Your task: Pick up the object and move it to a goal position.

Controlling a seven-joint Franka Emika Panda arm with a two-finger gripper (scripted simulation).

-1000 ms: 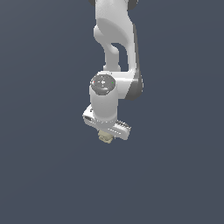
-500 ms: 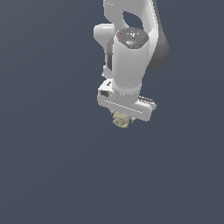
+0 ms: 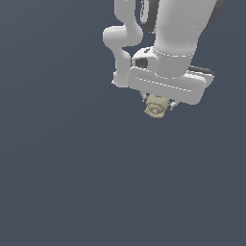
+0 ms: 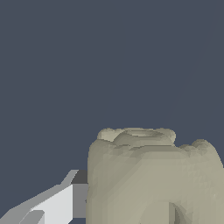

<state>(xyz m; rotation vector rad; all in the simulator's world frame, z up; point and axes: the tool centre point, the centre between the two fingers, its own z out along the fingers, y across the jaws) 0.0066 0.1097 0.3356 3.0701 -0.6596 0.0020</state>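
Object: the object [image 3: 156, 106] is a small beige, lumpy, blocky item with a rounded knob on the face turned to the exterior camera.
Object position: it hangs directly under the white gripper body, in the upper half of the exterior view and towards the exterior view's right, with plain dark blue-grey background on every side.
Object, wrist view: the object [image 4: 153, 177] fills the lower part of the picture; a ring-shaped raised rim shows on its far end and uneven bumps along its edges.
Gripper: the gripper [image 3: 157, 102] is white, much larger than the object, and points downward.
Gripper state: the jaws are held wide apart by the object and carry it; its upper part sits up between them, its lower part protrudes below.
Fingers: in the wrist view one white and grey finger [image 4: 59, 203] lies flat against the side of the object, touching it. The opposite finger is hidden behind the object.
Arm: the white arm [image 3: 180, 29] rises from the gripper to the top edge of the exterior view; a second white link [image 3: 120, 45] bends beside it on the exterior view's left.
Surroundings: uniform dark blue-grey background [image 3: 62, 168]; no surface edge can be told.
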